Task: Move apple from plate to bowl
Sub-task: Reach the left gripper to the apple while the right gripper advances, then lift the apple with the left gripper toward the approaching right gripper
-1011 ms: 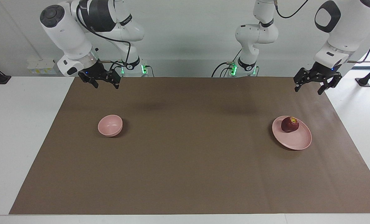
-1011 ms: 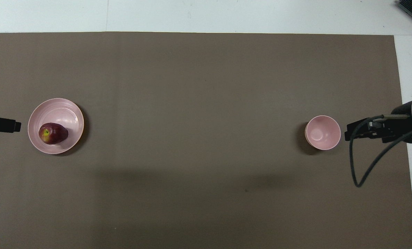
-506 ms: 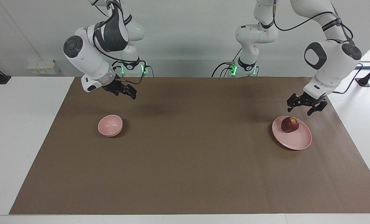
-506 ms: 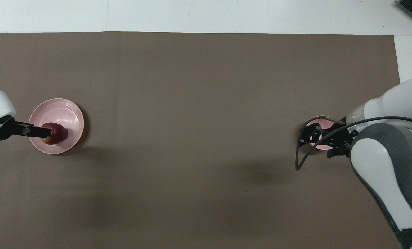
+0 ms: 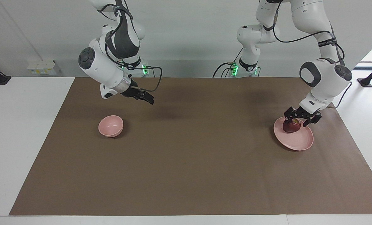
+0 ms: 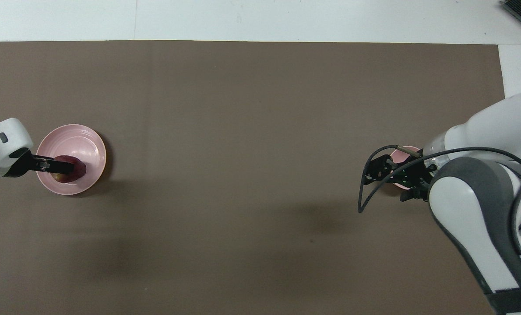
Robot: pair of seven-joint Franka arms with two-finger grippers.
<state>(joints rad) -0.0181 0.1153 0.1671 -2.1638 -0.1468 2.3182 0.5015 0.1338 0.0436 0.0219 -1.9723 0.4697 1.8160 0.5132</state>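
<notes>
The dark red apple (image 5: 291, 126) lies on the pale pink plate (image 5: 298, 142), on the side nearer the robots, at the left arm's end of the table. My left gripper (image 5: 299, 118) is low over the apple, open, with a finger on each side of its top. In the overhead view the left gripper (image 6: 61, 166) covers part of the apple (image 6: 77, 170) on the plate (image 6: 83, 142). The small pink bowl (image 5: 111, 126) stands empty at the right arm's end. My right gripper (image 5: 149, 100) hangs in the air over the mat beside the bowl. In the overhead view the right gripper (image 6: 371, 171) hides most of the bowl (image 6: 399, 185).
A brown mat (image 5: 189, 162) covers most of the white table (image 5: 17, 131). The right arm's looping black cable (image 6: 365, 197) hangs near the bowl.
My left gripper has come down from above the plate's edge onto the apple. My right arm has swung from beside the bowl toward the table's middle, staying in the air.
</notes>
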